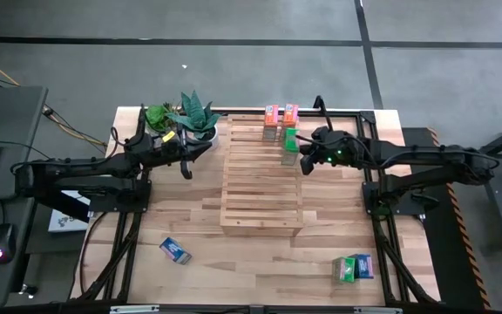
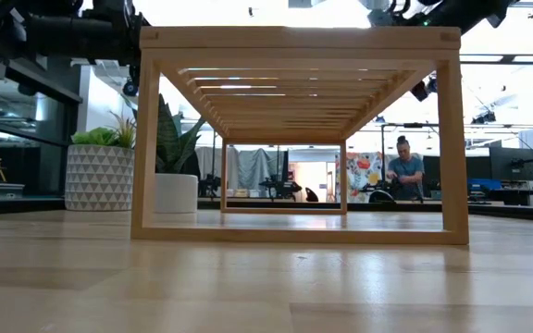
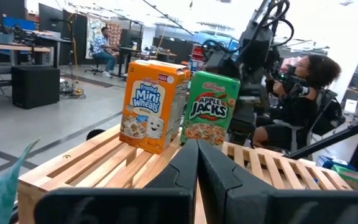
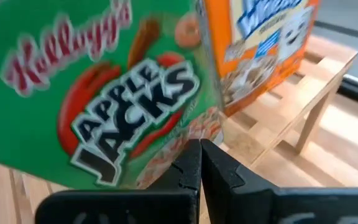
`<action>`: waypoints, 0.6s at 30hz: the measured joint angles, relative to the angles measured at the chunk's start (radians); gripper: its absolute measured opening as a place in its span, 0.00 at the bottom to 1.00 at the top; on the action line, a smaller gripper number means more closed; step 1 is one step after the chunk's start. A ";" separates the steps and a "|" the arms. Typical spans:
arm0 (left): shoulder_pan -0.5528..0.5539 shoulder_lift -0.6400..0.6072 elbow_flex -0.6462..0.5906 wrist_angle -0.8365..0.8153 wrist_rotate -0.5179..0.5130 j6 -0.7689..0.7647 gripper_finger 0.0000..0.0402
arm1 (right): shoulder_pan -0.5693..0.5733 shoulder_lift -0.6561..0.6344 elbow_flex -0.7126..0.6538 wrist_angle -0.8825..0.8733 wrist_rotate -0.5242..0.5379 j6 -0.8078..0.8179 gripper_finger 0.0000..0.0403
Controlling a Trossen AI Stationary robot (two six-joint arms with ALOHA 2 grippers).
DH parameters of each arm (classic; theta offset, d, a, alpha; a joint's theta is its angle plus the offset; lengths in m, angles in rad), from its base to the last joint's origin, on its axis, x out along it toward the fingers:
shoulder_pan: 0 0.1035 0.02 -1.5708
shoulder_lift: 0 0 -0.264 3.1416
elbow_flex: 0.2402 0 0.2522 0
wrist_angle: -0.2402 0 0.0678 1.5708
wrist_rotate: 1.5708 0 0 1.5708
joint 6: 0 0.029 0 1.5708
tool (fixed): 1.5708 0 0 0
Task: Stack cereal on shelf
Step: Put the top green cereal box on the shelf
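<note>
The table (image 1: 260,262) carries the slatted shelf (image 1: 261,187) at its centre. Two potted plants (image 1: 181,116) stand at the far left. On the far end of the shelf, two orange cereal boxes (image 1: 280,114) stand upright, with a green cereal box (image 1: 290,139) just nearer. A blue box (image 1: 174,251) lies on the table near left; a green and blue pair (image 1: 353,268) lies near right. The left gripper (image 1: 186,171) hangs left of the shelf, clenched on nothing. The right gripper (image 1: 306,166), likewise clenched and empty, sits just beside the green box.
</note>
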 joint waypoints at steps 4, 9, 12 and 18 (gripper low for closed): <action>0.000 0.000 0.000 0.000 -0.014 0.000 0.00 | 0.000 0.029 0.000 0.027 -0.024 -0.006 0.00; 0.000 0.000 0.000 -0.001 -0.014 0.000 0.00 | 0.000 0.038 0.000 0.045 -0.024 -0.023 0.00; 0.000 0.000 0.000 -0.002 -0.014 0.000 0.00 | 0.000 0.038 0.000 0.045 -0.024 -0.024 0.00; 0.000 0.000 0.000 -0.007 -0.014 0.000 0.00 | 0.000 0.034 0.000 0.021 -0.024 -0.024 0.00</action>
